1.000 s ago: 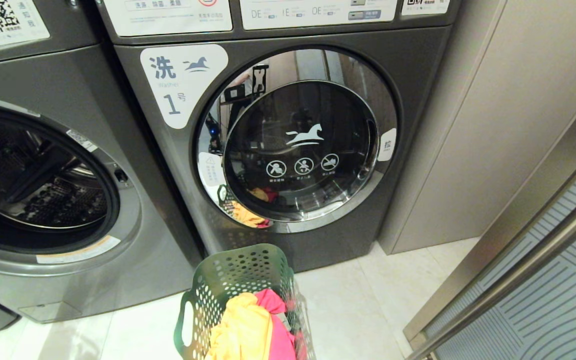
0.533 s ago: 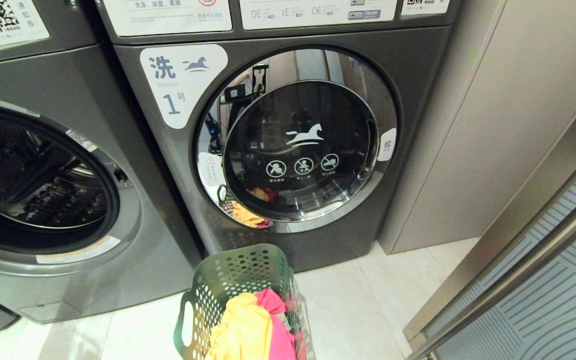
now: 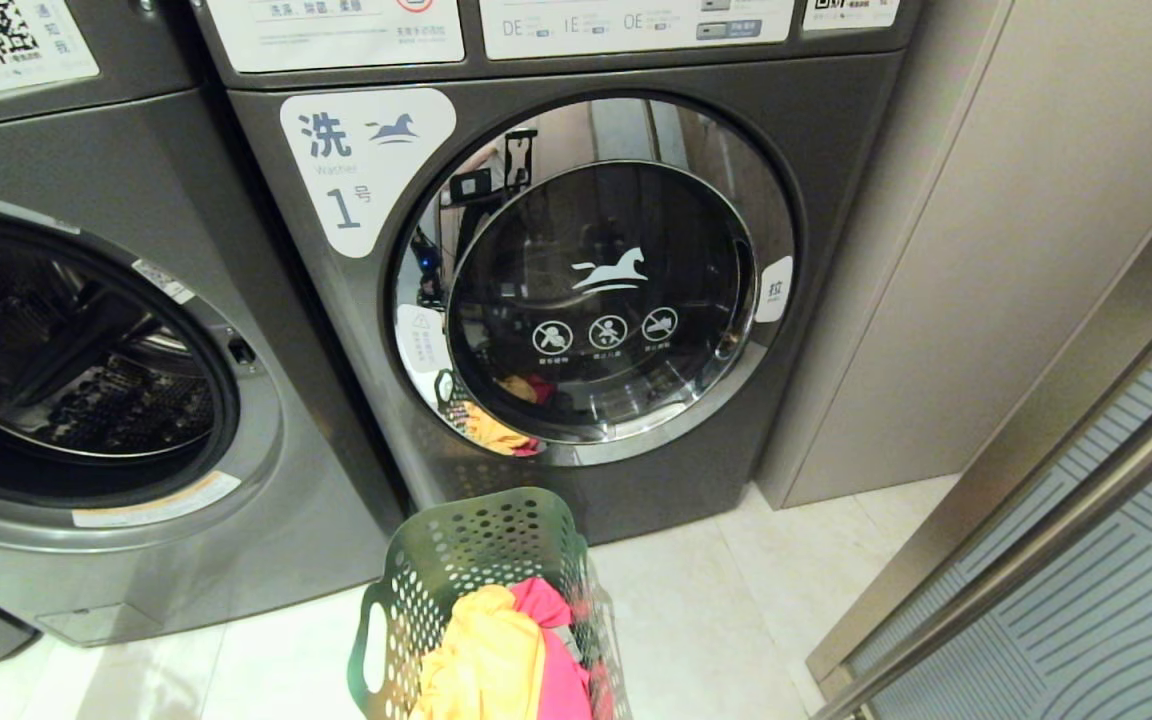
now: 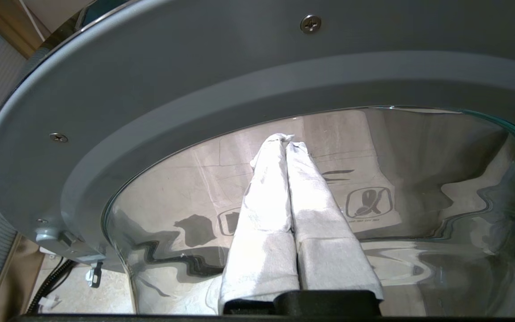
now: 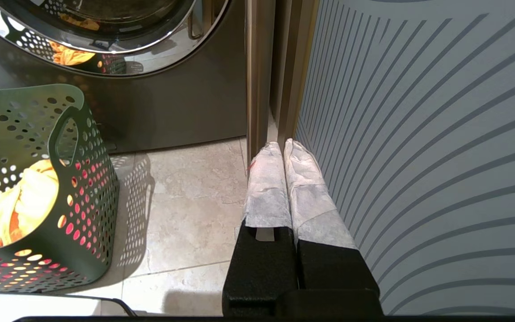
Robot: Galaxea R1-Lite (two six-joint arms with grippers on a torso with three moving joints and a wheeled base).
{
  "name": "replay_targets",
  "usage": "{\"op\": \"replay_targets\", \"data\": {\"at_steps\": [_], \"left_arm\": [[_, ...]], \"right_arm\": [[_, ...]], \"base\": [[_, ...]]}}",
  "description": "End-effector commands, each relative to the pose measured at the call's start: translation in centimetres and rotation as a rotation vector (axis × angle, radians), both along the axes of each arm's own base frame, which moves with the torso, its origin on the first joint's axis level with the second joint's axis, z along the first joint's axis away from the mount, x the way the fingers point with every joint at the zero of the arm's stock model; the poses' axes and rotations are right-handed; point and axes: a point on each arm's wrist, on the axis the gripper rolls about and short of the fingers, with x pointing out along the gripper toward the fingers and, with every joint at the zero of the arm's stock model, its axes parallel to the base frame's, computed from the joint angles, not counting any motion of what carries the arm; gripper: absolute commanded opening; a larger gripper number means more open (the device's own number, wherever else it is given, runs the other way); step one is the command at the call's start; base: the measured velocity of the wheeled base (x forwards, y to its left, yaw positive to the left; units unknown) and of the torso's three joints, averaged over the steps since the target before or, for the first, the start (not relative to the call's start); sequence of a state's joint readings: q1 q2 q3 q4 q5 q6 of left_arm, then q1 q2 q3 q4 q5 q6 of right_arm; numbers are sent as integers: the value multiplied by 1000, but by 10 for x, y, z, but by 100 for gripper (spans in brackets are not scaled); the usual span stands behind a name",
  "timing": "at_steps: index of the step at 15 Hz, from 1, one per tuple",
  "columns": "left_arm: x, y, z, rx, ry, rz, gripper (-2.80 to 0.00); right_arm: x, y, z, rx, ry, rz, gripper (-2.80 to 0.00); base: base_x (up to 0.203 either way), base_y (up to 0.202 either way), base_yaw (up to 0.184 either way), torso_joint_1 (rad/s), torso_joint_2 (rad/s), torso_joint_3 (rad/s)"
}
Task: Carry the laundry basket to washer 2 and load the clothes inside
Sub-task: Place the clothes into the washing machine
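Gleaming pale floor tiles [image 3: 716,620] beneath grey washers [image 3: 576,300].

No change is to be seen across the head views — the laundry basket [image 3: 481,600] and the clothes [image 3: 506,655] are found exactly as before.
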State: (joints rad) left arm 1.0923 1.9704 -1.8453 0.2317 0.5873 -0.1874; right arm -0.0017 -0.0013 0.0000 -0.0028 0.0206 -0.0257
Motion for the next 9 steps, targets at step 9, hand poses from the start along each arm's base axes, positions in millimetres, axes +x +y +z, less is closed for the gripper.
{"op": "replay_targets", "data": {"at_steps": [9], "left_arm": [[6,-2,0,1,2,-8,-280]], "right_arm": [[0,0,0,0,-1,1,-280]], "base": [[0,0,0,0,0,0]]}}
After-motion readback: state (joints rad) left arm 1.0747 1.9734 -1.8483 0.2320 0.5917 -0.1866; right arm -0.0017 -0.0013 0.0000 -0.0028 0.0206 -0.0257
